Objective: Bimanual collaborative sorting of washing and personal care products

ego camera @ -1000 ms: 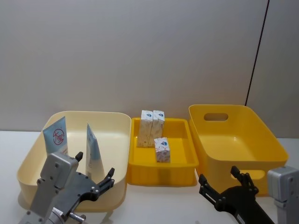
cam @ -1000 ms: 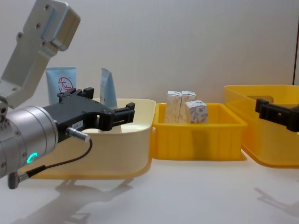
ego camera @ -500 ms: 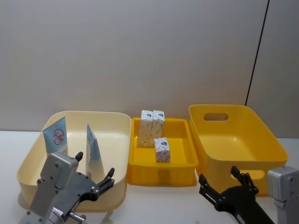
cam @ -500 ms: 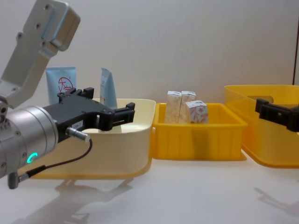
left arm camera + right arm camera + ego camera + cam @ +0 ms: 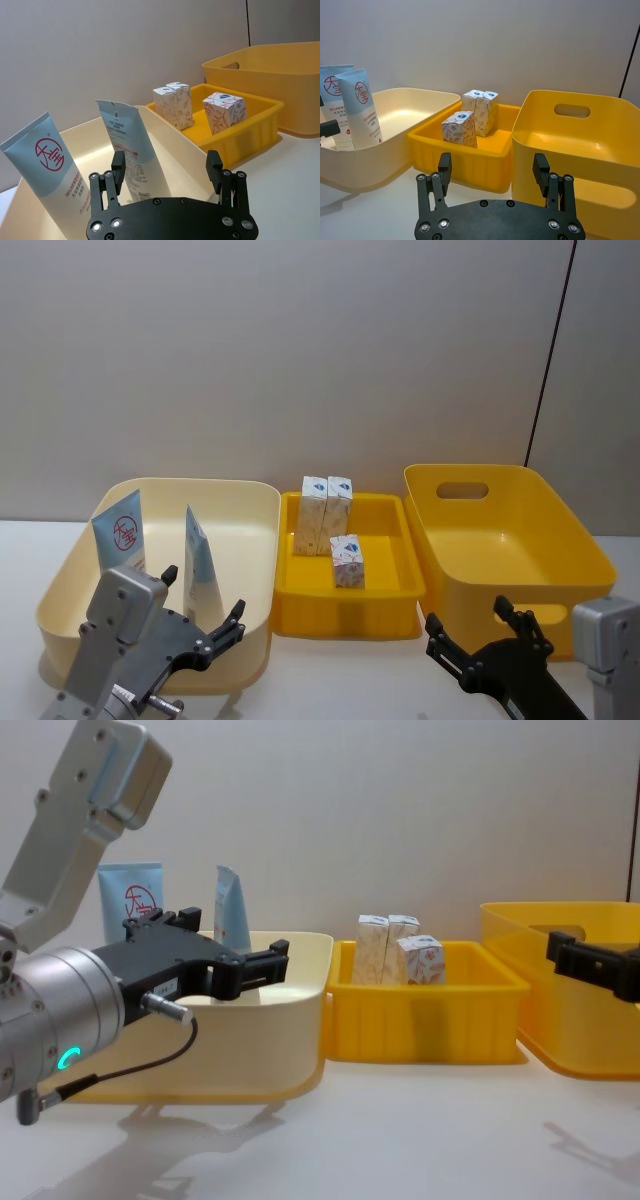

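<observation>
While two tubes (image 5: 118,532) stood leaning inside the cream bin (image 5: 190,483), one by its left wall and one nearer the middle, the left gripper (image 5: 166,161) hung at that bin's near rim, jaws wide apart and holding nothing. Three cartons (image 5: 347,560) stood in the middle tray (image 5: 345,617), two together at the back, one nearer the front. The right gripper (image 5: 492,162), likewise spread and unladen, hovered just short of the big bin's (image 5: 500,540) front wall.

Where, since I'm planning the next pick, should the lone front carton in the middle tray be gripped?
Probably its upper half, from above: the lone carton stands upright, clear of the paired cartons, while the tray walls block its lower sides.
</observation>
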`<state>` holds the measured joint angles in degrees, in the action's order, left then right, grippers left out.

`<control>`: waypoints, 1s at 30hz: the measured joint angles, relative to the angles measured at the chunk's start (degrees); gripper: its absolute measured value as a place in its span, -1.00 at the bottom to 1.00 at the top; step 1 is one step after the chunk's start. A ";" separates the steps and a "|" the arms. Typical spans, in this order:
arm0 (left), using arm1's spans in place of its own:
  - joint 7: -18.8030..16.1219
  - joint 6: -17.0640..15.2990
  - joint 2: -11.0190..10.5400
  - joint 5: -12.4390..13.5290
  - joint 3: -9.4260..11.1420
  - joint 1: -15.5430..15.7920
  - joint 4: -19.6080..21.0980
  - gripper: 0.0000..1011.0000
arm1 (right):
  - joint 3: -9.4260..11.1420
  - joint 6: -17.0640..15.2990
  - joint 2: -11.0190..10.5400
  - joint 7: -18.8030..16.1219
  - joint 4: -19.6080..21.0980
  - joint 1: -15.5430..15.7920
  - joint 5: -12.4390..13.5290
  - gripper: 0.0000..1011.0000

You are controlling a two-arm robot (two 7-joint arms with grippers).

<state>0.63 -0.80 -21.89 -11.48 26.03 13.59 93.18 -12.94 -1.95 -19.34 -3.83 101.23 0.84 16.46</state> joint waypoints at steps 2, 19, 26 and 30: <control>0.00 0.00 0.00 0.00 0.00 0.00 0.00 0.98 | 0.00 0.00 0.00 0.00 0.00 0.00 0.00 1.00; 0.00 0.00 0.00 0.00 0.00 0.00 0.00 0.98 | 0.00 0.00 0.00 0.00 0.00 0.00 0.00 1.00; 0.00 0.00 0.00 0.00 0.00 0.00 0.00 0.98 | -0.47 -1.83 0.59 0.28 0.70 -0.80 -0.24 1.00; 0.00 0.00 -0.01 0.00 0.00 0.00 0.00 0.98 | -0.98 -4.58 1.38 0.98 1.94 -1.80 -0.40 1.00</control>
<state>0.63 -0.79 -21.90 -11.48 26.02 13.59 93.18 -13.92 -6.53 -17.96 -2.84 103.17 -0.96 16.06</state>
